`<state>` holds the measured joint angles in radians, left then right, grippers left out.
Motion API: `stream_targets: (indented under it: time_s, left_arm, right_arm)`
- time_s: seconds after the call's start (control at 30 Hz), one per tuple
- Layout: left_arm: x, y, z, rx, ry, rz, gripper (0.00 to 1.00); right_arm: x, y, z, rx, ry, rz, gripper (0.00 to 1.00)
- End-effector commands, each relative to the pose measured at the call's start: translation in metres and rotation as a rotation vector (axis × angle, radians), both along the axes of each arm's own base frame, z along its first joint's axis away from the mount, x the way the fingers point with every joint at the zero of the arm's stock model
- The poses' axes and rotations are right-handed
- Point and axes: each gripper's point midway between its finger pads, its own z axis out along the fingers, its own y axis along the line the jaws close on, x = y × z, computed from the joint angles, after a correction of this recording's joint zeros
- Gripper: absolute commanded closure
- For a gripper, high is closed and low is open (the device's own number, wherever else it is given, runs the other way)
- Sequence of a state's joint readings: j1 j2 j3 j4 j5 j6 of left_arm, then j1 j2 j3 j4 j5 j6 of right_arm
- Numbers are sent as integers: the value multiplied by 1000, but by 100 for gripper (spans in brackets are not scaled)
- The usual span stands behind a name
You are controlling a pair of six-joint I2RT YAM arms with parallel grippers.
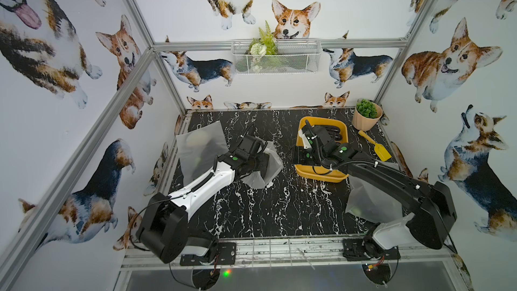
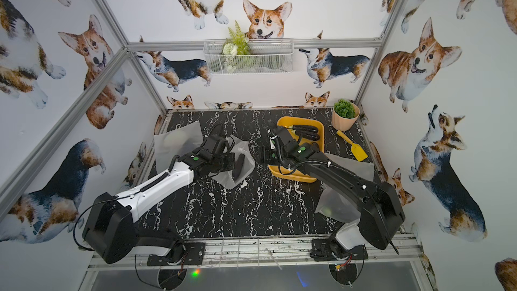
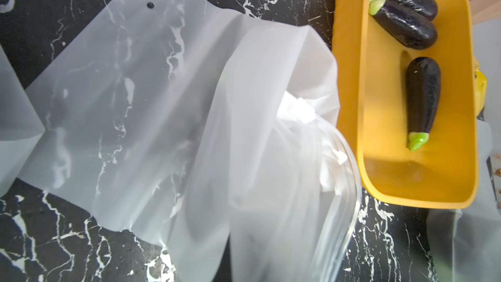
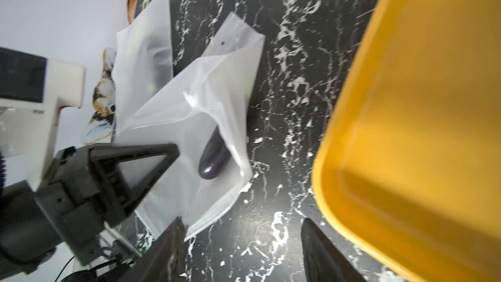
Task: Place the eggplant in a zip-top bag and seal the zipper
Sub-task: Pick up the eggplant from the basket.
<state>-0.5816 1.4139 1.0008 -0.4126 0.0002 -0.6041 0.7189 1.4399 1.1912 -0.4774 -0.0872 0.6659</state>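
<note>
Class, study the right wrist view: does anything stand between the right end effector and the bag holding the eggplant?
Nothing visible does. Only the table lies between the open right end effector and the bag. The eggplant is already inside, the left end effector pinches the bag's edge, and the yellow tray sits aside.

The left arm [image 1: 221,173] had a white shell between black joints and a coiled black cable [image 1: 201,181]. The right arm [image 1: 391,177] was black, with ribbed hose [image 1: 355,163] and white ties [image 1: 376,164]. Green stickers [image 1: 235,158] marked both wrists. The left pincer [image 4: 175,151] had black triangular fingers [image 4: 127,150].
</note>
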Motion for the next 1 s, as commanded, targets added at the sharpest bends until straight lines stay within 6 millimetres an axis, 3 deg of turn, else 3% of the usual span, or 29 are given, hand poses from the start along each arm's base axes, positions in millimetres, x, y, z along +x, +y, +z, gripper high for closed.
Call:
stream_targets:
  time_s: [0.0, 0.13, 0.23, 0.33, 0.67, 0.97]
  left_arm:
    - [12, -5, 10, 15, -35, -26, 100]
    - [18, -20, 0, 19, -17, -47, 100]
    - [16, -36, -10, 31, 4, -72, 100]
    - [17, -39, -15, 10, 6, -59, 100]
    - [21, -44, -16, 3, 5, -68, 100]
    - [24, -48, -17, 0, 6, -76, 100]
  right_arm:
    - [22, -46, -10, -166, -41, -40, 29]
    - [55, -110, -28, -310, -24, -168, 28]
    - [69, -151, -44, -396, 5, -253, 28]
    - [77, -179, -58, -436, 43, -312, 29]
    - [93, -211, -100, -521, 136, -364, 34]
    - [101, -218, -133, -559, 199, -379, 42]
